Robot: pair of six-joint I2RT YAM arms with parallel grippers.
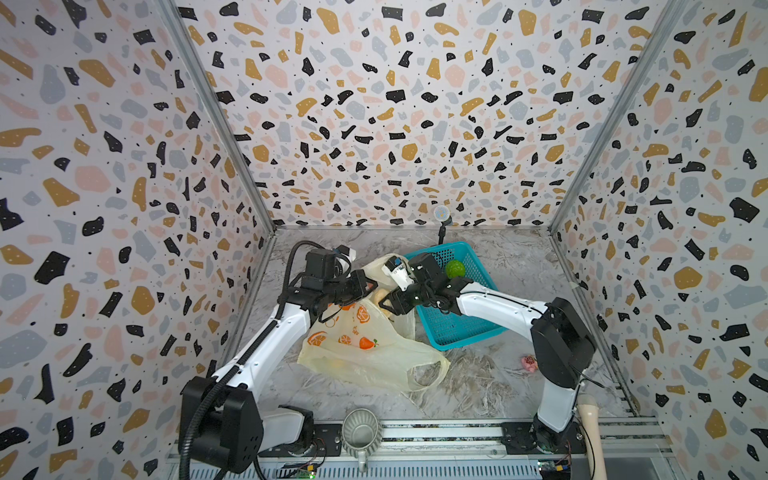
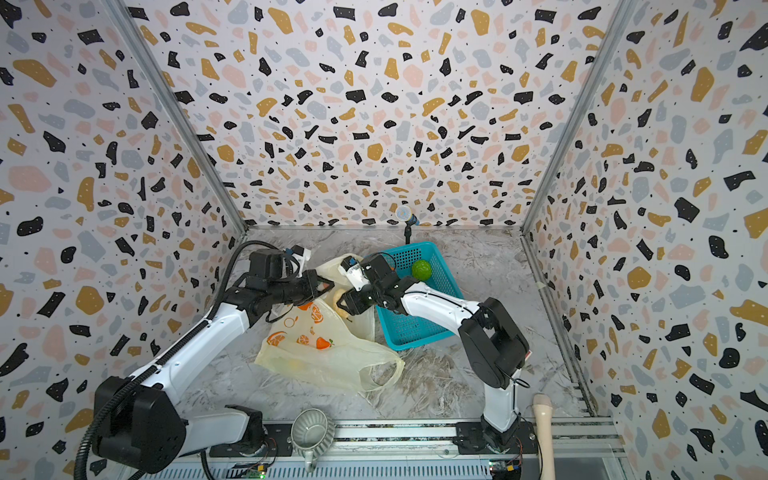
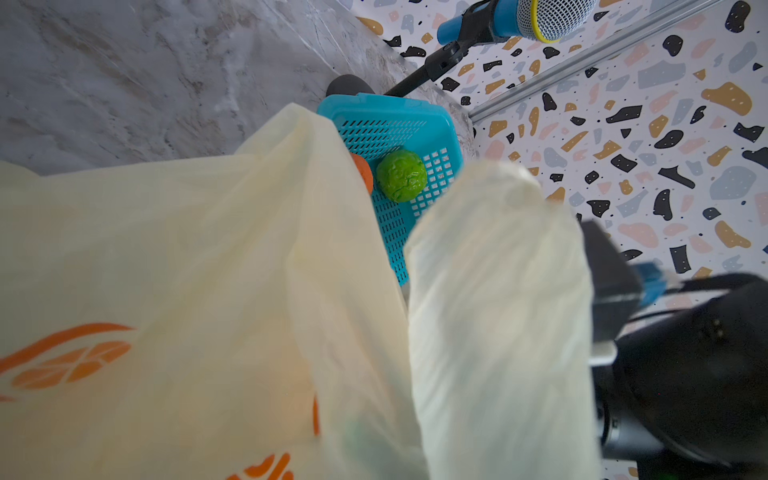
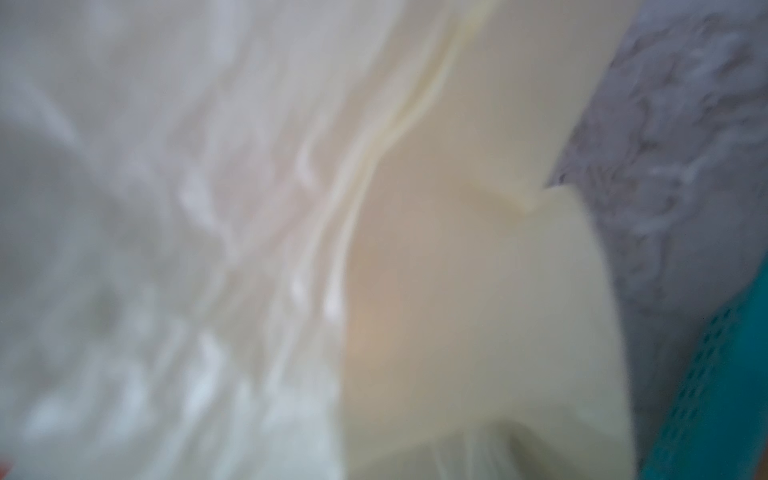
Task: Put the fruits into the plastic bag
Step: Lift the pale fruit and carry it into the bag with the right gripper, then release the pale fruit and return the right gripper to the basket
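In both top views the plastic bag (image 1: 365,345) lies low in the centre. Its upper rim is raised by the left gripper (image 1: 371,286), which is clamped on the film. The right gripper (image 1: 386,303) sits at the bag's mouth, and its fingers are about half open. To the right of the bag, the teal basket (image 1: 469,328) holds a green fruit (image 1: 455,269).

The left wrist view shows bag film (image 3: 187,270) up close. Beyond it is the basket (image 3: 415,112) with the green fruit (image 3: 401,176) and a half-hidden orange fruit (image 3: 363,174).

The right wrist view shows blurred bag film (image 4: 457,270) and the basket edge (image 4: 727,395).

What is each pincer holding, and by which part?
The left pincer is shut on the plastic bag, pinching its raised upper edge. The right pincer sits at the bag's mouth; its hold cannot be told.
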